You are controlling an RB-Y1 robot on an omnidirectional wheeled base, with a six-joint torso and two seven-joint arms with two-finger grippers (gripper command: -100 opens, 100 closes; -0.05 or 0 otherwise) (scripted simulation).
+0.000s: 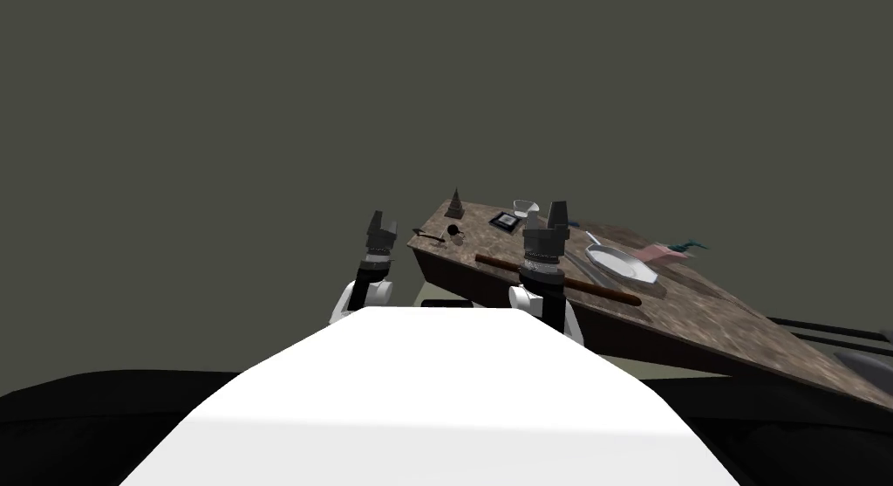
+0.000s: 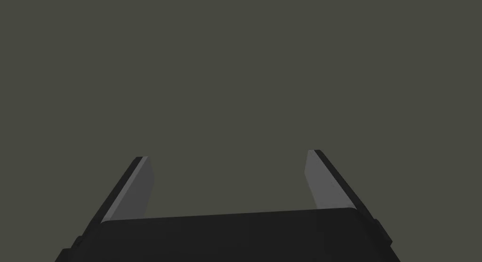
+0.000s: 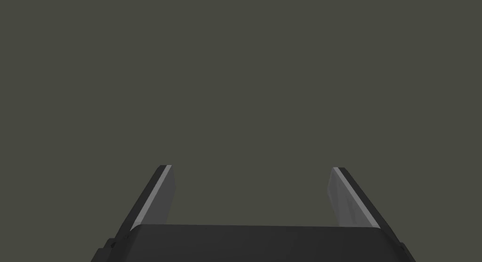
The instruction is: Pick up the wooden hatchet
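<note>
A long brown wooden shaft [image 1: 593, 288] lies across the near side of the brown table [image 1: 698, 315]; my right gripper hides its middle, and I cannot tell whether it carries a head. A small dark tool with a thin handle [image 1: 427, 236] lies by the table's left corner. Which of the two is the hatchet I cannot tell. My right gripper [image 1: 547, 212] is raised in front of the table, open and empty [image 3: 252, 167]. Left of the table's corner my left gripper [image 1: 381, 223] is also raised, open and empty [image 2: 228, 155].
On the table stand a dark cone figure [image 1: 454, 204], a black framed square [image 1: 504, 220], a small glass bowl [image 1: 525, 208], a black ball [image 1: 453, 230], a white pan [image 1: 621, 264] and a pink cloth [image 1: 663, 252]. Dark rails [image 1: 828, 328] show beyond its right end.
</note>
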